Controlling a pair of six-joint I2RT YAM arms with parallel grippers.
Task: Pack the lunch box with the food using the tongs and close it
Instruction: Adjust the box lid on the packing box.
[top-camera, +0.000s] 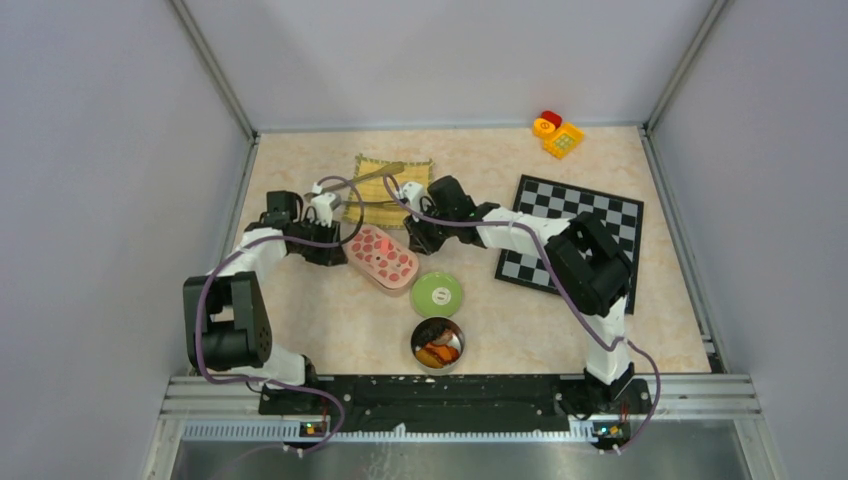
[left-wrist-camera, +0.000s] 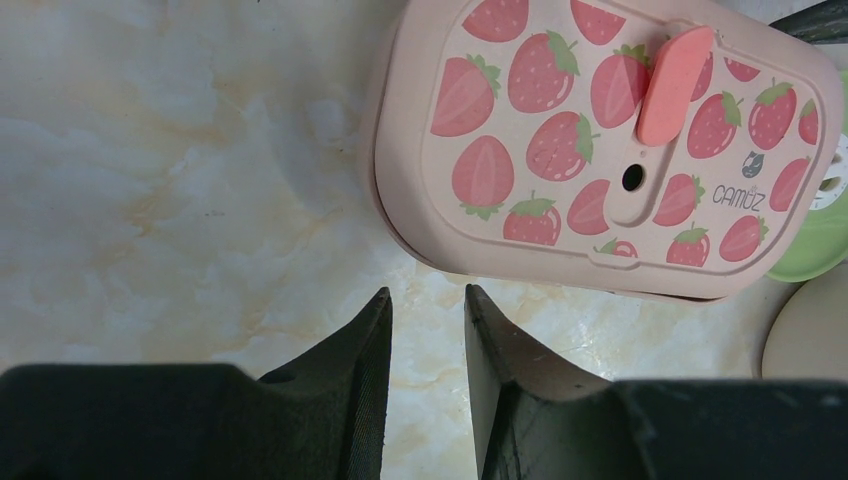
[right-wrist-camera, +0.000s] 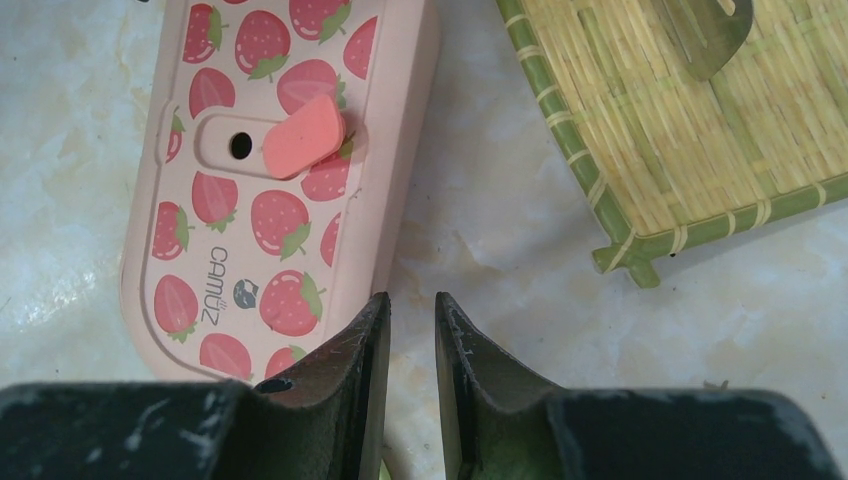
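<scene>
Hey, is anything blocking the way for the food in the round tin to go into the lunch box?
Yes. The strawberry lid sits on the lunch box, covering it. The food lies in the tin nearby; the green lid lies flat between them.

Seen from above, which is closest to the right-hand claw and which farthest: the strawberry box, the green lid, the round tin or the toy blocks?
From the right gripper, in the top view:
1. strawberry lunch box, just to its left.
2. green lid, a little toward the arm bases.
3. round tin, closer still to the bases.
4. toy blocks, far back right corner.
</scene>
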